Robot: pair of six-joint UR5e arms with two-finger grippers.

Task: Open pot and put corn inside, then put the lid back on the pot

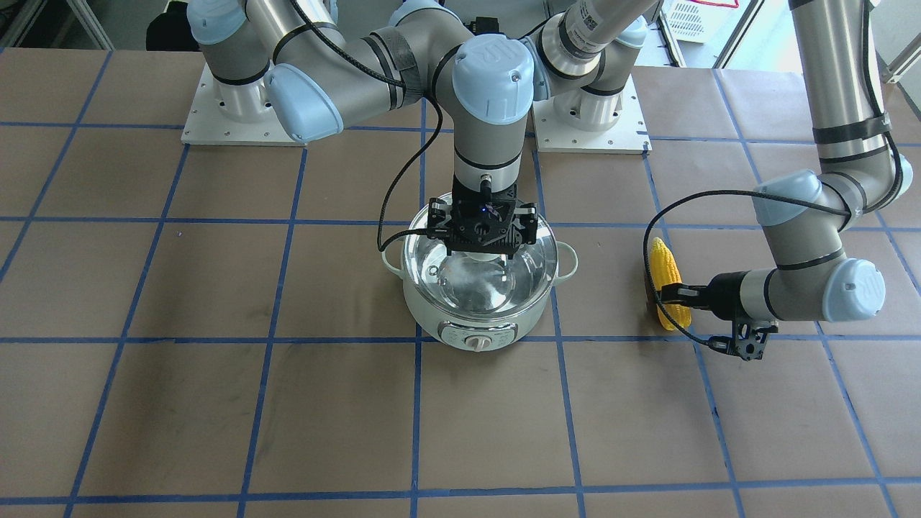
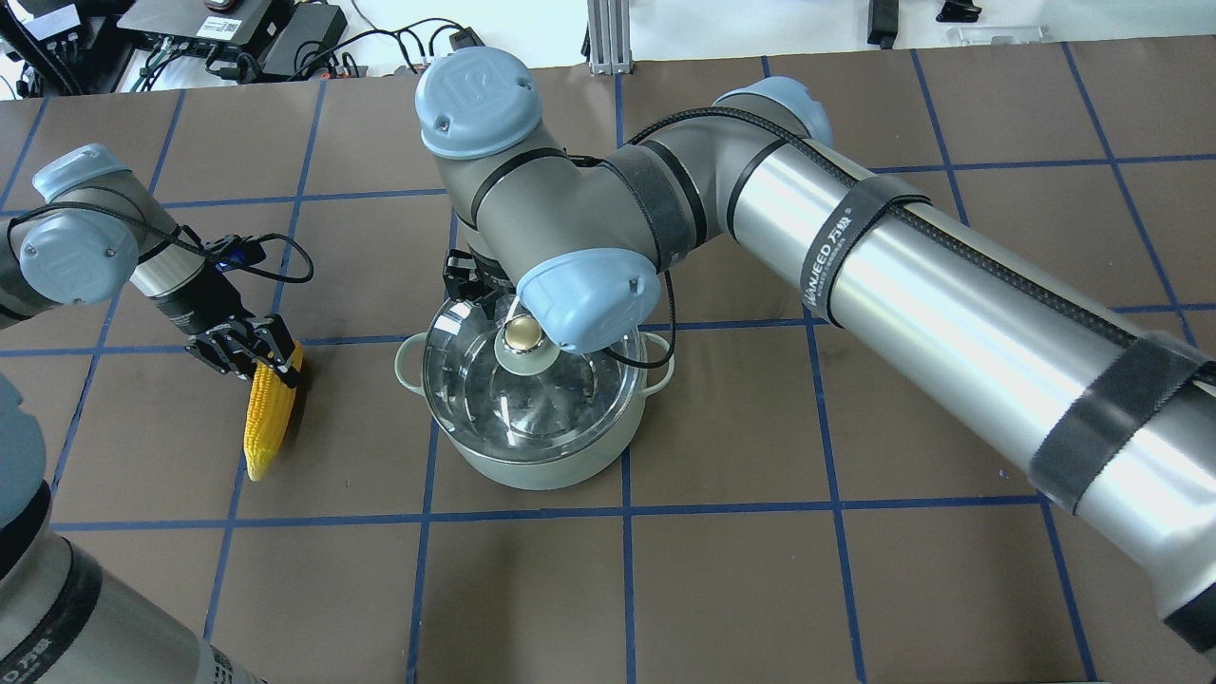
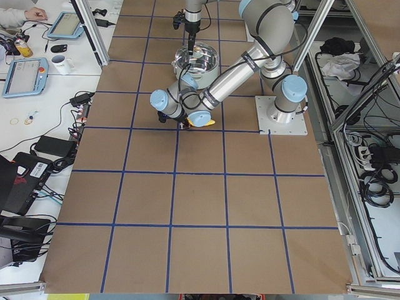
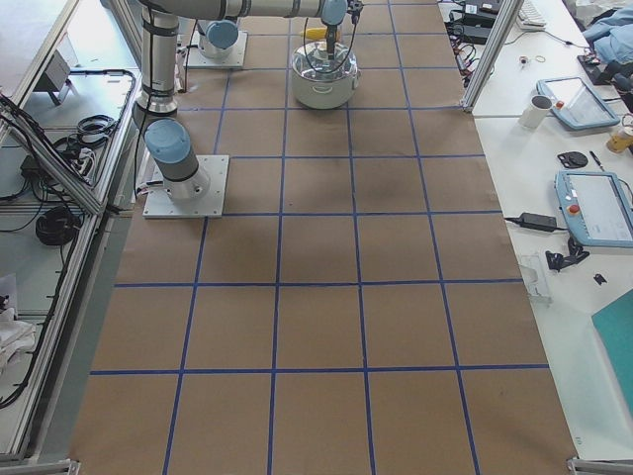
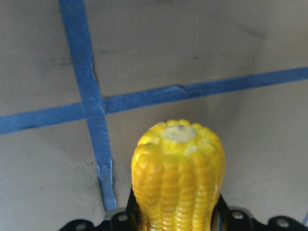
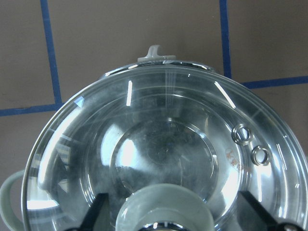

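Note:
The mint-green pot (image 1: 475, 316) stands mid-table with the glass lid (image 1: 460, 277) on it. My right gripper (image 6: 171, 214) hangs straight down over the lid's centre. Its fingers (image 6: 94, 211) are spread open on either side of the pale green knob base. The beige knob (image 2: 523, 332) shows in the overhead view. The yellow corn (image 1: 663, 262) lies to the pot's left side, by a blue line. My left gripper (image 1: 668, 293) is shut across the corn near its thick end. The corn (image 5: 177, 178) fills the left wrist view between the fingers. It is not lifted.
The table is brown with a blue tape grid. Two white arm base plates (image 1: 241, 115) sit at the robot's edge. My right arm's forearm (image 2: 950, 285) stretches over the table's right half. A desk with tablets and a mug (image 3: 59, 62) stands beyond the far edge.

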